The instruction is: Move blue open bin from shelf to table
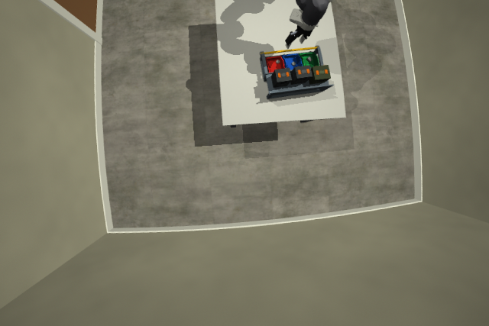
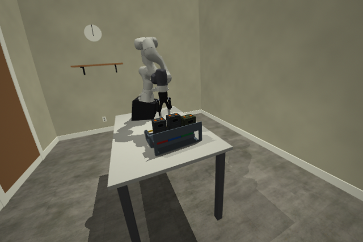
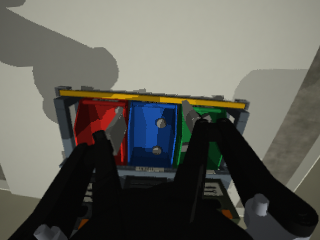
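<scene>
On the shelf's left in the wrist view, the red bin (image 1: 274,64) (image 3: 97,127) adjoins the blue bin (image 1: 293,60) (image 3: 152,132), whose two parts show there; the green bin (image 1: 309,59) (image 3: 212,145) follows. The exterior view hides their interiors, but shows the claw (image 1: 295,41) (image 2: 164,114) (image 3: 153,115) spread, holding nothing.

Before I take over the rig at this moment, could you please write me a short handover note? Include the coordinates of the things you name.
Gripper (image 1: 295,41) (image 2: 164,114) (image 3: 153,115): part open, holding nothing, above the table top (image 1: 237,97) (image 2: 131,163) (image 3: 200,45).
Blue bin (image 1: 290,62) (image 3: 145,130): on the shelf (image 1: 263,66) (image 2: 178,132) (image 3: 65,132), between red (image 1: 272,63) (image 3: 92,125) and green (image 1: 309,59) (image 3: 213,150) bins; two small parts inside.
Done: fingers appear lined up over it.
Left: grip, lift out, set flat on the table top, release.
</scene>
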Motion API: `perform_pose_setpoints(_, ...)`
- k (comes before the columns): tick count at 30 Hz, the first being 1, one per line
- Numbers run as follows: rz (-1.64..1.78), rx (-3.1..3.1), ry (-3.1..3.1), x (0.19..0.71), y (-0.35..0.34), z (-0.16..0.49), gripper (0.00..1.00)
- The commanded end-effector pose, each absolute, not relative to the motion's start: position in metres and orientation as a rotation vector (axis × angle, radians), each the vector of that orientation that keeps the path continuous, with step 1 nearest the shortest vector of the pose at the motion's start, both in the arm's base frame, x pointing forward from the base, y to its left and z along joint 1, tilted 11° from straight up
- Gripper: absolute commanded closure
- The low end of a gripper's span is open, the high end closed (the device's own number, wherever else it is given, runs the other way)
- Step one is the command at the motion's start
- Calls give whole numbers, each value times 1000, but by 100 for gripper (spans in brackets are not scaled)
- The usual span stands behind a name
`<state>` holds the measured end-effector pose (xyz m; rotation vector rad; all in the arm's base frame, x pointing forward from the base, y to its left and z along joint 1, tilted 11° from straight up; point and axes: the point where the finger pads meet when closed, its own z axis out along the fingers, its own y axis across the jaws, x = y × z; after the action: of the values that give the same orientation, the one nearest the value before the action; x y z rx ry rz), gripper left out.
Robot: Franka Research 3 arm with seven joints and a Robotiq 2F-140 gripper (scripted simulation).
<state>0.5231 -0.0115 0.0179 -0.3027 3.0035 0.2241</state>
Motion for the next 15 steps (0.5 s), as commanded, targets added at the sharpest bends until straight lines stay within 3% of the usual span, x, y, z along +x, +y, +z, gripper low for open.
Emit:
perform_pose_setpoints(1, 221, -538, 2960, 523, -11, 18, 43)
perform_pose_setpoints(15, 203, -772, 2895, 523, -11, 18, 43)
